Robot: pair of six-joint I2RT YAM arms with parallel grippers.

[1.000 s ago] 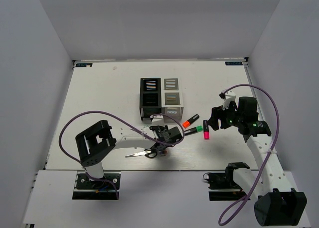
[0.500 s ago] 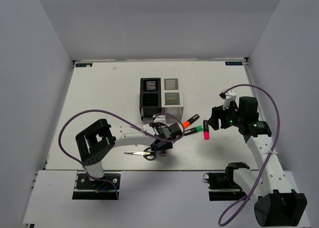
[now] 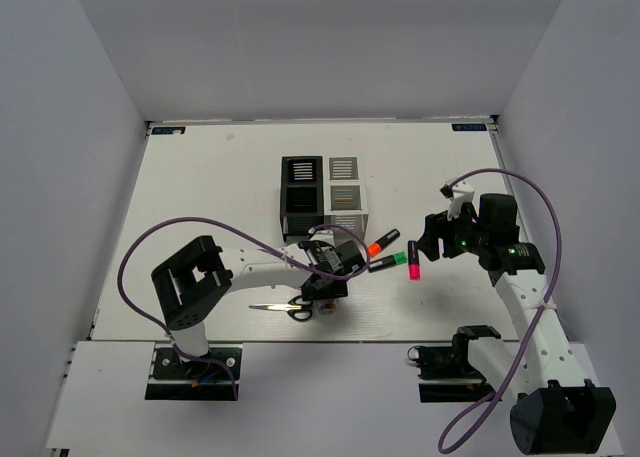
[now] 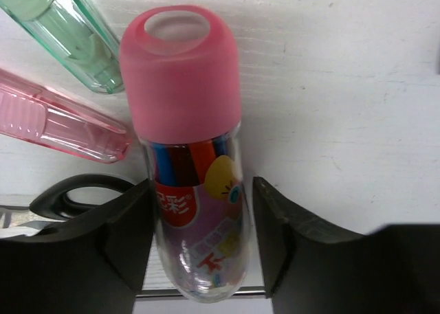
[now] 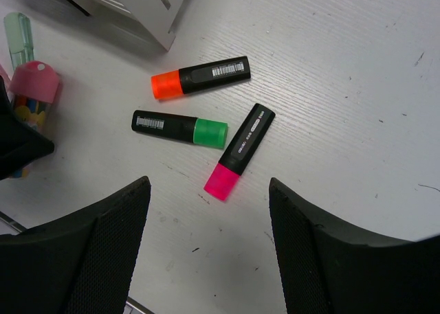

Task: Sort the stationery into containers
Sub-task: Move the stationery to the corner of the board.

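I read 彩 on the label of the pink-capped tube [image 4: 189, 121], lower centre of my left wrist view; barcode on the orange highlighter [image 5: 200, 76] is illegible

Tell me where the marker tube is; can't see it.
Left wrist view: the marker tube sits between the left end effector fingers, beside the green capsule and pink capsule.

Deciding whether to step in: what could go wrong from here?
The left tool straddles the round pink-capped tube low on its body; closing, it might roll out. The scissors handle beside the tool could be dragged. The pink highlighter lies close to the green highlighter, so picking one may knock the other.
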